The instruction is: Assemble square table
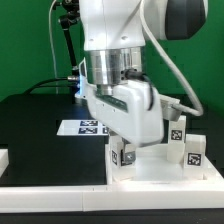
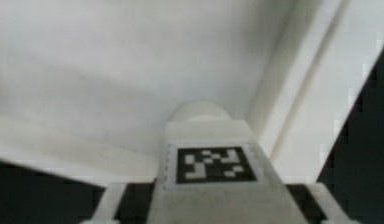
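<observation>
- well, the arm [image 1: 125, 40] fills the middle of the exterior view, its wrist bent low over the tabletop slab [image 1: 160, 165], which lies on the black table [image 1: 40, 130] at about five o'clock in that view, hollow rimmed face up.
- the slab's pale inner face and raised rim [image 2: 304, 90] take up most of the wrist view, so the camera hangs close above it.
- the marker board [image 1: 80, 127] lies flat at roughly nine o'clock from the slab, apart from it.
- two legs stand upright on the slab: one [image 1: 192, 150] at its three o'clock side, another [image 1: 177, 132] just behind it.
- a third leg [image 1: 122, 152] sits right under the gripper [image 1: 125, 150]; in the wrist view this leg [image 2: 210, 150] points away from the camera between the two fingers [image 2: 121, 205].
- the jaws look narrow and closed on that leg, though the contact itself is partly hidden.
- judged step: fitting this leg into a corner of the slab; two legs seem already set.
- next move, as i read it: keep the leg upright over its hole, press and turn it home, and avoid knocking the standing legs.
- writing: none readable; only black-and-white square tags on the legs [image 2: 210, 163] and the board, no brand names.
</observation>
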Controlling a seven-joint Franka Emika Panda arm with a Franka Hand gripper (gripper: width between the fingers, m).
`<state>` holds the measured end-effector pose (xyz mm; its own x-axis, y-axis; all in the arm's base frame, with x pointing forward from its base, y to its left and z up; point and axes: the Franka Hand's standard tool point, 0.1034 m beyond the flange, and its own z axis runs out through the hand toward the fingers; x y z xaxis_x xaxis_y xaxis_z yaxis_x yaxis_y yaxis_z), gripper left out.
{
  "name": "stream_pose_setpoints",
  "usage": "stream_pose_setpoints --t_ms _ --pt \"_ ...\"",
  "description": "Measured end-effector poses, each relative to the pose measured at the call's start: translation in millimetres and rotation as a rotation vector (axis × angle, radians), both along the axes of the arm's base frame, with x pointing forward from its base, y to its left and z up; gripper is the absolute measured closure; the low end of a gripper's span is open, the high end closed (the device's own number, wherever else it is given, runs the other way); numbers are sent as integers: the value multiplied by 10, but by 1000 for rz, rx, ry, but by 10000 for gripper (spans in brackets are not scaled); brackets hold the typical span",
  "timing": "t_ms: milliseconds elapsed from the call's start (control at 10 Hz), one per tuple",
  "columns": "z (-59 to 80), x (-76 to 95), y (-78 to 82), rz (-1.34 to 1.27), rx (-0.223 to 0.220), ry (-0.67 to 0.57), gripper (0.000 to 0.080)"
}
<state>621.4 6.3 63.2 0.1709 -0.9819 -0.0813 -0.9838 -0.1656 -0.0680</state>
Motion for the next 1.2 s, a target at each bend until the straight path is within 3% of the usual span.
stream_pose_setpoints --t_ms 200,300,500,600,700,800,900,1200 --pt "3 3 10 -209 38 17 514" --pt "-1 15 16 -332 40 20 513" --pt "-8 14 28 -331 38 18 513" --pt "-10 10 35 -305 35 13 445" --pt "-22 -33 43 -119 14 -24 445" --pt "7 -47 51 51 0 -46 245" --pt "13 -21 47 203 -23 -74 180" --pt "3 -27 33 424 -43 -90 151"
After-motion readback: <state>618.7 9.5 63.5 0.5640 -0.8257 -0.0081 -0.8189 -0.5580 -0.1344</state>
